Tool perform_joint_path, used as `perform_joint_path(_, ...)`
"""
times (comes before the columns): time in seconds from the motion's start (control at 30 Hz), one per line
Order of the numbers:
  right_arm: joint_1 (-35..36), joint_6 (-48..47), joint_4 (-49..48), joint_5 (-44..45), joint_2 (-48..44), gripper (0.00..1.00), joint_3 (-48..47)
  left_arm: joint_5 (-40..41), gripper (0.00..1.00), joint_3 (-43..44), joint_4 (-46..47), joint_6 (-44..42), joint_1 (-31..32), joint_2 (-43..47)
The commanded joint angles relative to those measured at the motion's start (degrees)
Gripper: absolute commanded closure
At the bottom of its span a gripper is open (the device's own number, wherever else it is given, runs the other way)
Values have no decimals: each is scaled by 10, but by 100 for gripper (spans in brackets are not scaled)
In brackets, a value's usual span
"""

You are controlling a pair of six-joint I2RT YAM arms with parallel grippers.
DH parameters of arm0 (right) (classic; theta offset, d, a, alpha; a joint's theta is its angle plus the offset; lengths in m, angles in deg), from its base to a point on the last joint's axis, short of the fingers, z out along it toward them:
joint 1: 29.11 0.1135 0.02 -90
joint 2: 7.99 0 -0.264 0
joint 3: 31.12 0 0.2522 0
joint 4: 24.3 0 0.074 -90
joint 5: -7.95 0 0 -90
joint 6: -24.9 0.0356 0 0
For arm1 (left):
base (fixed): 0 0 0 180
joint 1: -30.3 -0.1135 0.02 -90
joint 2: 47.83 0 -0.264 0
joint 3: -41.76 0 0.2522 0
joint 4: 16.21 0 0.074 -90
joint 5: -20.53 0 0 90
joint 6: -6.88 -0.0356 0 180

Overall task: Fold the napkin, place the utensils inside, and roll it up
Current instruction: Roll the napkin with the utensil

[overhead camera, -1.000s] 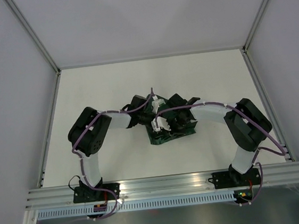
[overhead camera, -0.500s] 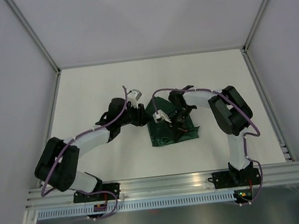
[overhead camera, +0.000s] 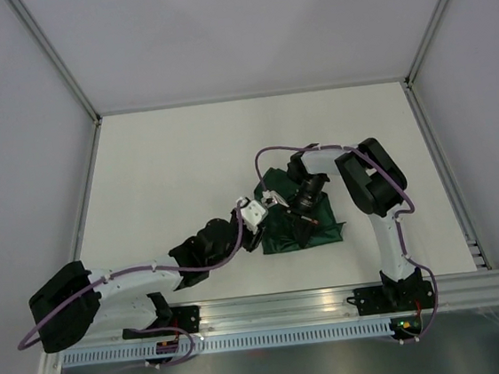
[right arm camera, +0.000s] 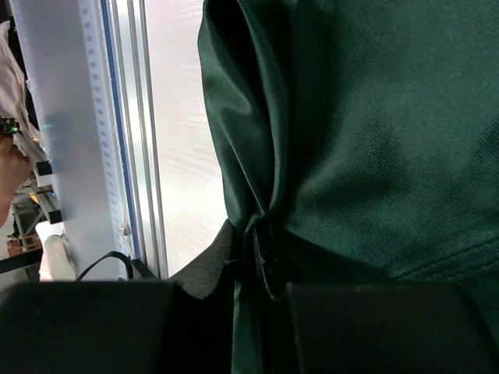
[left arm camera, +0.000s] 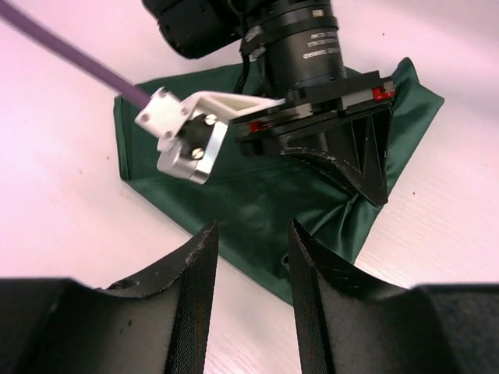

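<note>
Left gripper hovering low just beside left edge of napkin, fingers standing apart, gripping nothing; cloth and bare table showing in gap. Napkin lying folded and bunched on table, right of centre, toward front. Right gripper pressing down on its front edge, clenching raised fold of green cloth, wrinkles spreading around black head.

The flat white rectangular table carries a dark green cloth napkin, folded and wrinkled, lying slightly right of centre, toward the near edge.
</note>
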Motion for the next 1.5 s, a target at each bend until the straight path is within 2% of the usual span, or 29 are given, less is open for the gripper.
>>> perform_joint_path(0.0, -7, -32, -55, 58, 27, 85, -2, 80, 53, 8, 50, -111, 50, -38)
perform_joint_path(0.13, -11, -21, -63, 57, 25, 85, 1, 89, 50, 52, 32, -173, 104, -121)
perform_joint_path(0.3, -13, -13, -71, 56, 24, 85, 5, 106, 48, 88, 85, -217, 161, -220)
perform_joint_path(0.6, -18, -6, -74, 57, 29, 85, 2, 83, 46, 113, 130, -247, 167, -322)
perform_joint_path(0.93, -21, -6, -70, 56, 34, 85, -2, 49, 45, 124, 126, -236, 167, -366)
perform_joint_path(1.03, -21, -5, -70, 56, 35, 85, -3, 39, 48, 124, 115, -220, 167, -377)
perform_joint_path(1.13, -22, -5, -69, 55, 37, 85, -4, 35, 58, 131, 99, -205, 166, -385)
perform_joint_path(1.17, -21, -6, -67, 55, 39, 85, -6, 33, 65, 134, 85, -202, 165, -389)
perform_joint_path(1.27, -22, -6, -66, 55, 39, 85, -8, 27, 77, 141, 66, -190, 163, -394)
perform_joint_path(1.33, -22, -5, -65, 54, 39, 85, -8, 11, 83, 148, 40, -181, 158, -394)
perform_joint_path(1.43, -21, -6, -67, 52, 36, 85, -6, -22, 98, 165, -7, -165, 145, -391)
perform_joint_path(1.47, -22, -5, -67, 51, 34, 85, -5, -31, 98, 167, -14, -162, 138, -390)
